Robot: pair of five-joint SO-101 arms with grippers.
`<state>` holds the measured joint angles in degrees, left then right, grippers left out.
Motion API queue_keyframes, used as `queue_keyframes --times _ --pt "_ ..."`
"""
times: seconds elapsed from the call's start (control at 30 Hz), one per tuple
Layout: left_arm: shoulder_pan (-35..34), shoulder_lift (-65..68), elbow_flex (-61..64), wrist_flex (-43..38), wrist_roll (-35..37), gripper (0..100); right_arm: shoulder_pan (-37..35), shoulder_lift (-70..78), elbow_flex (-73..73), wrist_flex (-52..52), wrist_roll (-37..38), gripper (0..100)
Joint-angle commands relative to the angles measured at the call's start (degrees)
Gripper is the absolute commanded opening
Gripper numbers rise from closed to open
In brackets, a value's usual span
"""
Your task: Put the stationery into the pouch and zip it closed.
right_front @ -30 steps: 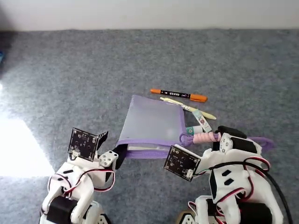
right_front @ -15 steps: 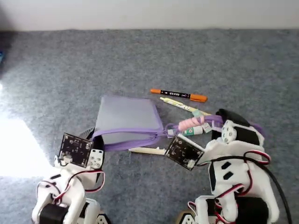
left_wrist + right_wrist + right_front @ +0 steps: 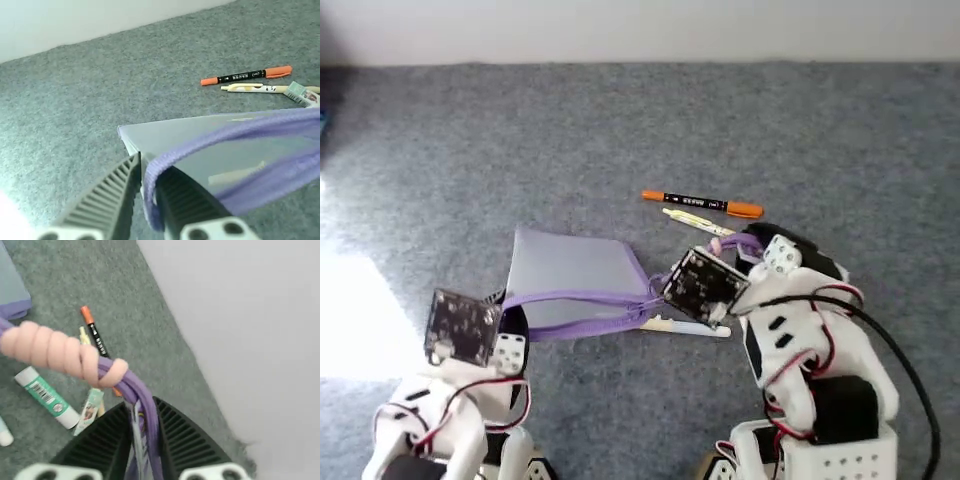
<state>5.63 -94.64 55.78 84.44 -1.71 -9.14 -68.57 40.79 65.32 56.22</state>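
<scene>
1. The pouch [image 3: 570,272] lies on the carpet [image 3: 440,150] with its rim held up, near the front between the two arms. The widest stretch of carpet runs from it out to the wall [image 3: 640,30] and off to the left.
2. The left gripper [image 3: 149,167] is pinched onto the pouch's purple rim at its near left corner.
3. The right gripper [image 3: 140,412] is clamped on the strap [image 3: 131,382] at the pouch's right end. A pink coil [image 3: 55,351] is wound round the strap just ahead of the fingers.
4. The marker [image 3: 702,204] and a cream pen [image 3: 692,220] lie side by side just beyond the right arm, apart from the pouch.
5. A pale stick [image 3: 685,326] lies along the pouch's near edge. Its left end meets the rim, and we cannot tell whether it is under the pouch or inside it.
6. From above, the right gripper's tips show beyond that arm's camera board [image 3: 705,280].
7. The glue stick [image 3: 45,396] lies on the carpet below the coil, near the pen.
8. We count one pouch, one marker, one pen, one glue stick and one pale stick. A white end [image 3: 4,436] is cut off at the frame's edge, and we cannot name it.
</scene>
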Motion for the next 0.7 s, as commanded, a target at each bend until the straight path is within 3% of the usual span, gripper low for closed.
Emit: queue_keyframes --times 0.0,0.2,0.43,0.67 --pt "0.0 13.3 -9.7 -0.3 4.7 1 -0.3 0.9 -0.5 4.5 -7.6 2.4" --pt "-0.1 29.0 -19.5 0.1 12.0 1 -0.1 1.1 -1.6 16.4 -19.7 20.8" --pt "-0.7 31.5 -21.7 0.1 16.6 1 10.8 3.2 -6.6 26.3 -21.3 21.0" --pt "-12.0 31.5 -22.0 0.6 16.4 1 21.7 7.9 -6.6 27.6 -21.3 20.9"
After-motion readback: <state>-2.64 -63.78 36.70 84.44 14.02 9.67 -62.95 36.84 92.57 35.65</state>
